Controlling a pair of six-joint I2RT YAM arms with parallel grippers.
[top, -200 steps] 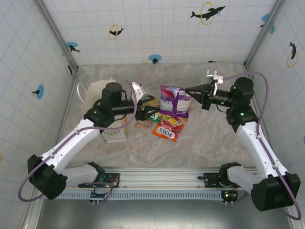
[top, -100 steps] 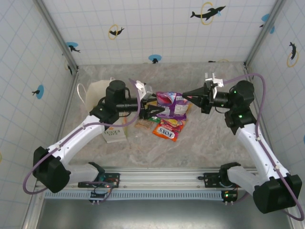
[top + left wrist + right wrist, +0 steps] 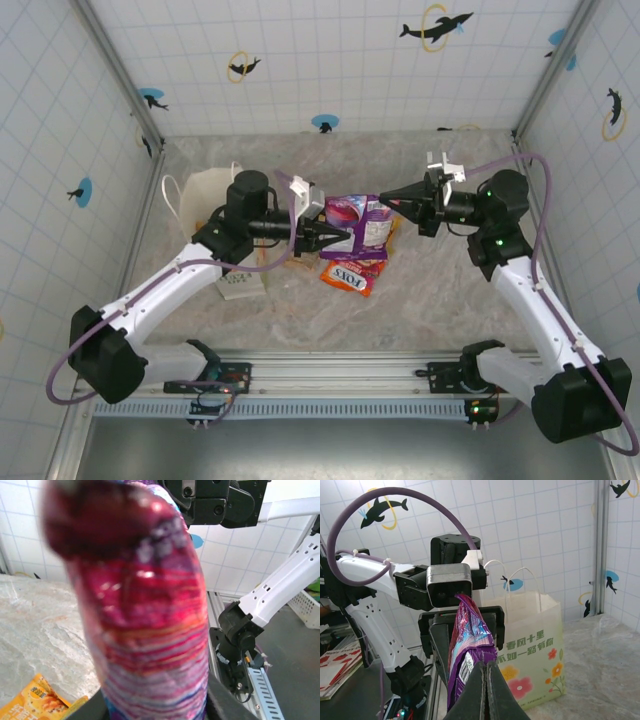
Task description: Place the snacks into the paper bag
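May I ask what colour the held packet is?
The packet is purple with pink streaks, seen best from the right wrist.

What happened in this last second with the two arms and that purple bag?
The left gripper swung right and closed on the shiny purple snack packet. The right gripper kept pinching its other end and carried it slightly left. The cream paper carrier bag and the orange flat packet on the table stayed put.

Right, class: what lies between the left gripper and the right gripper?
A glossy purple snack packet, pinched by left gripper and right gripper, seen from the top external view.
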